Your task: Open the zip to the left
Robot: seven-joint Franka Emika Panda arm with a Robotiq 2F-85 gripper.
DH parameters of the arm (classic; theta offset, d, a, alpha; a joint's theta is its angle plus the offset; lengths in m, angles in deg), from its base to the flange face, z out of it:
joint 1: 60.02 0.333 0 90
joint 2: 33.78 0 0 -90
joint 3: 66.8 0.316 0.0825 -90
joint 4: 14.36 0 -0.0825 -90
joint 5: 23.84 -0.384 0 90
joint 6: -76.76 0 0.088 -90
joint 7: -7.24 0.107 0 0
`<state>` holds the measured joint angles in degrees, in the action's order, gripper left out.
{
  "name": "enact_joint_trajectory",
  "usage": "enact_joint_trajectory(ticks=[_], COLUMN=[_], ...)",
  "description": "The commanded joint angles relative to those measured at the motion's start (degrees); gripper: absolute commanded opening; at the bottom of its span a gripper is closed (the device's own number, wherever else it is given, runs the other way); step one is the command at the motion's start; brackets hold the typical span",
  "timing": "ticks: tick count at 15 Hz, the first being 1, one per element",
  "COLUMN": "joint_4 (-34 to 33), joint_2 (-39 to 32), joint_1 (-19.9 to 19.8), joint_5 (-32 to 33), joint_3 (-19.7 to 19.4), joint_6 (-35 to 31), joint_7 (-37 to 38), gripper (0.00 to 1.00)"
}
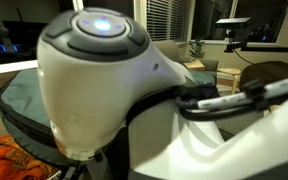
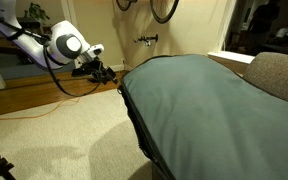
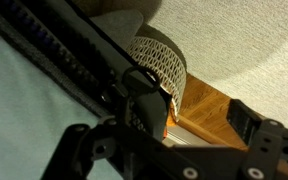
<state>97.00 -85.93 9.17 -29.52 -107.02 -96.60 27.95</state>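
1. Gripper (image 3: 160,128) is wide open w/ nothing held; fingers (image 3: 76,150) are far apart.
2. The zip (image 3: 56,48) runs along the rim of the big teal-grey bag (image 2: 204,100).
3. Zip's end sits just beyond the open fingers, at the bag's corner.
4. Bag lies raised above the carpet (image 2: 54,140), next to a grey sofa (image 2: 280,72).

A grey sofa (image 2: 279,75) is at one side, a pale carpet (image 2: 54,140) lies next to a brown wood floor (image 2: 14,100) with an orange cord (image 2: 64,86), and a small green plant (image 1: 196,48) stands by the blinds (image 1: 169,20).
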Motion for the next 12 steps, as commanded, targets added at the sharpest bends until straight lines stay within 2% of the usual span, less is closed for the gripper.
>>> enact_joint_trajectory(ticks=[1,6,12], joint_4=[2.43,3.91,5.49], joint_2=[-2.46,-4.9,-4.75], joint_1=[1.2,-0.8,-3.94], joint_5=[1.03,0.07,-0.48], joint_3=[-3.41,-5.59,-6.32], joint_6=[-2.68,-3.17,-3.49], joint_7=[2.41,1.61,0.99], gripper=[1.0,1.0,1.0])
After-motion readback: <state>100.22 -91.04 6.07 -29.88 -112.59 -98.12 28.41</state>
